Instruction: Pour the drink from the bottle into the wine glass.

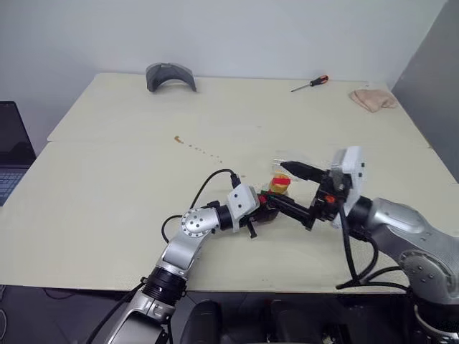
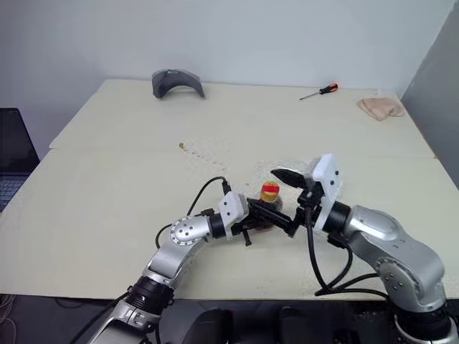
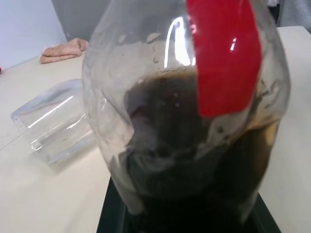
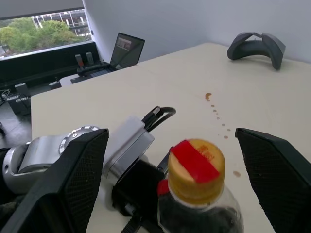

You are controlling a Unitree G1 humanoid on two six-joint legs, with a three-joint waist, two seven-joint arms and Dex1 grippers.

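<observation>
My left gripper [image 2: 276,215] was clamped on the bottle [image 2: 270,203], its fingers pressed against the rounded body low down, holding it upright just above the table [image 1: 107,179]. Seen along those fingers, the bottle's clear wall [image 3: 184,121] stood right against my wrist, the dark drink [image 3: 194,179] filling its lower part and a red strap [image 3: 221,53] running down its side. My right gripper [image 4: 170,189] was spread wide, one black finger [image 4: 63,184] on each side of the yellow cap [image 4: 196,170], neither touching it; the cap sat between them and slightly ahead, with the red strip across its top. The wine glass [image 3: 53,124] lay on its side on the table just past the bottle, beyond my left gripper's fingertips. Small brown spots [image 4: 216,114] dotted the table farther ahead of my right gripper. Well beyond both grippers, at the table's far edge, were a grey curved object [image 1: 170,76], a screwdriver [image 1: 310,84] and a crumpled cloth [image 1: 373,99]
</observation>
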